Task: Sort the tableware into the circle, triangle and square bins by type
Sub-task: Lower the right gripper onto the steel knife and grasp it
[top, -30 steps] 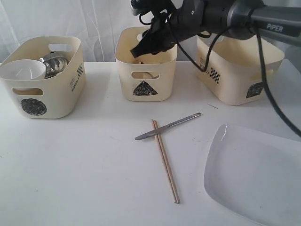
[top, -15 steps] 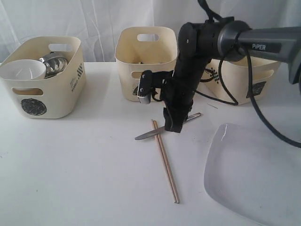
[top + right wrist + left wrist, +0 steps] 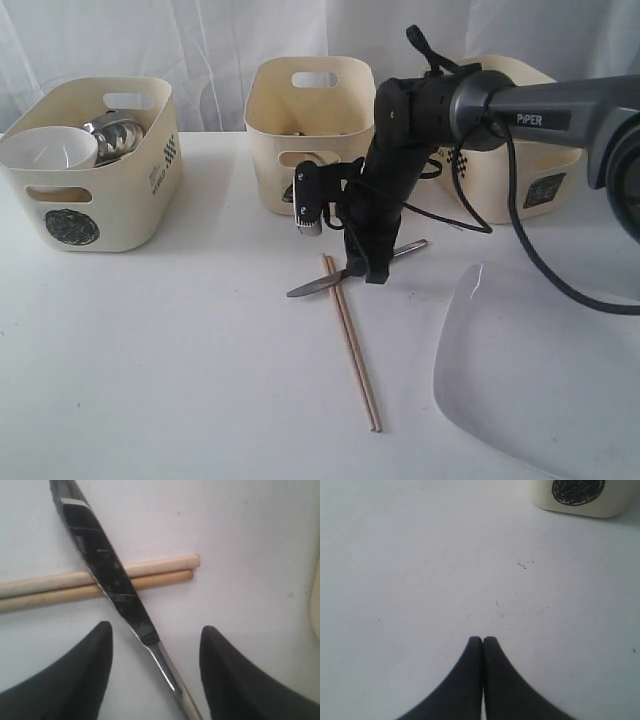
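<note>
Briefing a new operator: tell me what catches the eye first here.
The black right end effector, jaws open, hangs over the grey metal knife lying across the tan wooden chopsticks mid-table. A large white rounded-rectangle plate lies at the exterior view's lower right.

The left gripper [image 3: 483, 640], jaws pressed together, hovers over a white table [image 3: 420, 570]; a circle-marked bin [image 3: 580, 502] occupies one frame corner.
</note>
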You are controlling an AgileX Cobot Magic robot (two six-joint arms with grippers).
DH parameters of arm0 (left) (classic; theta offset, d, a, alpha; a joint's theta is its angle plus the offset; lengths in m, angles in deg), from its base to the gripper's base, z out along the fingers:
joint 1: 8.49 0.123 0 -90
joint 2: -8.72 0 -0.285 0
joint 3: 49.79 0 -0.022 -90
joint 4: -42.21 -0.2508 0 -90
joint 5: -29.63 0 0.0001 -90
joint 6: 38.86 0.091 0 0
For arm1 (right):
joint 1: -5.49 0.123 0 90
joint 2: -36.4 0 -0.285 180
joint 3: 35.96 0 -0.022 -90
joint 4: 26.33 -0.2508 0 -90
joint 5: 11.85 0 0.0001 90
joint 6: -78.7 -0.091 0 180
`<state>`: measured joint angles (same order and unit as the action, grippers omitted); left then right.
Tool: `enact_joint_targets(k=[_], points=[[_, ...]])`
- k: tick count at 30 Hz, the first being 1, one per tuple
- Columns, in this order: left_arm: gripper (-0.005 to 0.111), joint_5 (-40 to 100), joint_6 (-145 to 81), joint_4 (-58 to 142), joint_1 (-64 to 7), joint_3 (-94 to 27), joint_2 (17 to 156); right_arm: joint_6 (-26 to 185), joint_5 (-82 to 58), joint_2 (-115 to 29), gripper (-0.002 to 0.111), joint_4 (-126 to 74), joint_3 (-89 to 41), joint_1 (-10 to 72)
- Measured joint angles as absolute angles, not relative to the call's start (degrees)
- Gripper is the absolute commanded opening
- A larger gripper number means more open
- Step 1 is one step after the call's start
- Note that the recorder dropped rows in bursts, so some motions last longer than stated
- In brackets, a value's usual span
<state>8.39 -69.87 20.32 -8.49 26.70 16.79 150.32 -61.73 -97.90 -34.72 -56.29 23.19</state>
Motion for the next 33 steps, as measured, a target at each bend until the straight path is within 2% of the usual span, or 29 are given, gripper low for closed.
enact_joint_targets(k=[8, 9, 10, 13, 15, 33], points=[[0.000, 8.39, -69.87, 20.32, -8.49, 26.70, 16.79, 151.54, -62.80, -100.33, 0.050, -32.22, -56.29, 23.19], [0.000, 8.39, -69.87, 20.32, -8.49, 26.70, 16.79, 151.54, -62.78, -100.36, 0.047, -32.22, -56.29, 23.19], [0.000, 8.39, -69.87, 20.32, -8.49, 26.70, 16.79, 151.54, -62.84, -100.36, 0.042, -32.22, -56.29, 23.19], [0.000, 8.39, -69.87, 20.32, -8.49, 26.70, 16.79, 151.77, -64.54, -100.50, 0.013, -32.22, -56.29, 23.19], [0.000, 8.39, -69.87, 20.32, -8.49, 26.70, 16.79, 152.84, -65.64, -100.50, 0.004, -32.22, -56.29, 23.19], [0.000, 8.39, -69.87, 20.32, -8.49, 26.70, 16.79, 153.39, -62.88, -97.61, 0.000, -38.16, -56.24, 23.75]])
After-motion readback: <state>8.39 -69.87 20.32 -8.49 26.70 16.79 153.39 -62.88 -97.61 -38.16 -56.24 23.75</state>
